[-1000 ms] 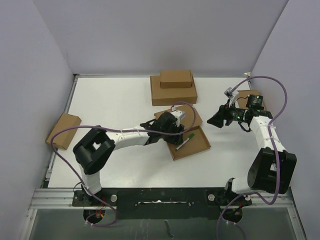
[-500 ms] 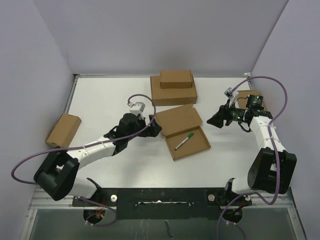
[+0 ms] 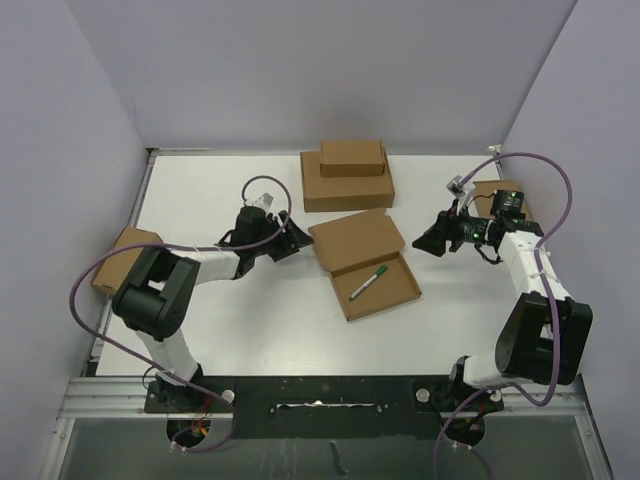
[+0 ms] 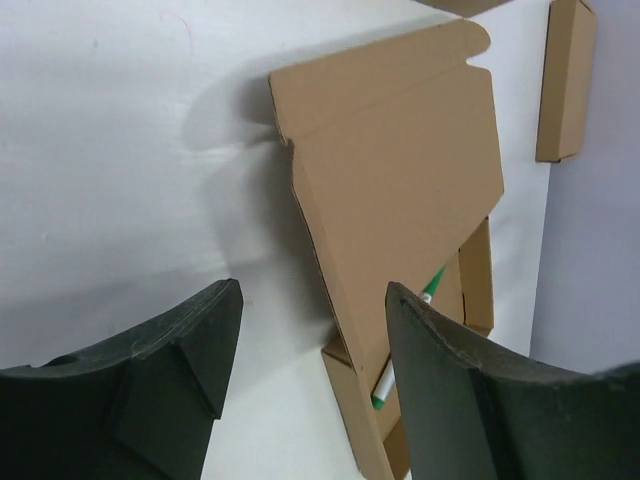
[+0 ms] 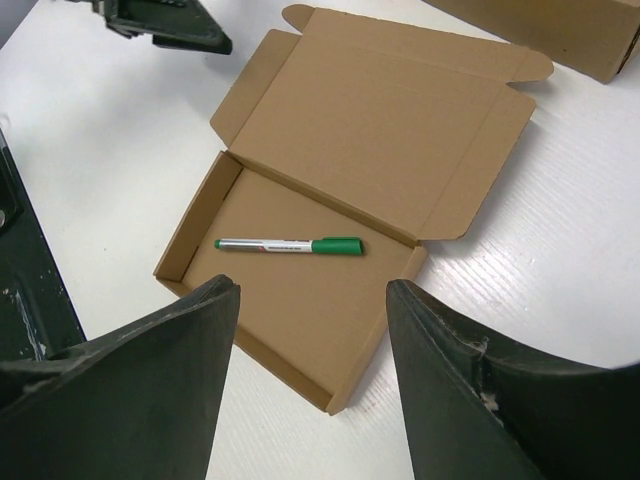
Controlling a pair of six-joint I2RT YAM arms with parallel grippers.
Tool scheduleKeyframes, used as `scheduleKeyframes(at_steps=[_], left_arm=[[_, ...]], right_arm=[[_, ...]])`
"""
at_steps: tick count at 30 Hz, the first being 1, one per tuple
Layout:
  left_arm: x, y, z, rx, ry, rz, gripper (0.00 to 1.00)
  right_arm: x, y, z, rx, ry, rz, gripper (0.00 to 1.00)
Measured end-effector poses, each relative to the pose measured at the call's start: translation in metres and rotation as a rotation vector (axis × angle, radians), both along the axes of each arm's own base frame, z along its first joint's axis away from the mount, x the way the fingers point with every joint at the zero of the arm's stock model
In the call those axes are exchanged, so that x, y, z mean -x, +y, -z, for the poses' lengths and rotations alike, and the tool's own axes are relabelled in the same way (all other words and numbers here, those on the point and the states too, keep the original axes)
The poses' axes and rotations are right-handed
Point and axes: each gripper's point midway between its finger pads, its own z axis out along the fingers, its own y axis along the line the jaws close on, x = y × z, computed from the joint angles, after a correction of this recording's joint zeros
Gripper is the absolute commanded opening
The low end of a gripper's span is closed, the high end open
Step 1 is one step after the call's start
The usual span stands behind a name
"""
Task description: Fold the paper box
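The left gripper [image 3: 290, 245] hangs low over the white bench [image 3: 220, 200], jaws spread with nothing between them. The paper box [image 3: 365, 265] lies just to its right, lid laid open toward the back and a green pen [image 3: 369, 282] in the tray. The box's long axis runs mostly side to side, right end angled away. The right gripper [image 3: 430, 238], also spread and empty, hovers on the box's far side, about as near. Closed boxes [image 3: 347, 185] stand behind, with purple walls [image 3: 300, 70] around.

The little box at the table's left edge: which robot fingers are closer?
Left. The left fingers hover right of the little box; the right fingers are beyond the open paper box.
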Motion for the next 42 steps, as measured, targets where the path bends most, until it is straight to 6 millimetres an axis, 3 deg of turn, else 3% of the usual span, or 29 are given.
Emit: scheduleKeyframes(at_steps=[3,9,16,24,27,35,39,42], left_arm=[[-0.015,-0.004,0.011,0.017,0.042,-0.008,0.56],[-0.03,-0.02,0.01,0.05,0.054,0.021,0.46],[-0.032,-0.025,0.021,0.046,0.094,0.041,0.35],[-0.028,-0.027,0.034,0.034,0.142,0.071,0.07],[-0.028,-0.03,0.03,0.04,0.137,0.085,0.01],[-0.028,-0.03,0.028,0.013,0.096,0.128,0.0],[-0.014,-0.022,0.03,-0.025,0.069,0.152,0.0],[-0.001,-0.016,0.017,-0.061,0.001,0.18,0.0]], right_arm=[[0.0,0.0,0.001,-0.001,0.003,0.0,0.61],[0.0,0.0,0.001,-0.001,0.003,0.0,0.61],[0.0,0.0,0.001,-0.002,0.006,-0.001,0.61],[0.001,0.001,0.001,-0.002,0.006,-0.001,0.61],[0.001,0.001,0.001,-0.002,0.006,-0.001,0.61],[0.001,0.002,0.001,-0.002,0.006,-0.006,0.61],[0.001,0.002,0.001,-0.001,0.004,-0.009,0.61],[0.002,0.004,0.006,-0.007,0.014,-0.007,0.61]])
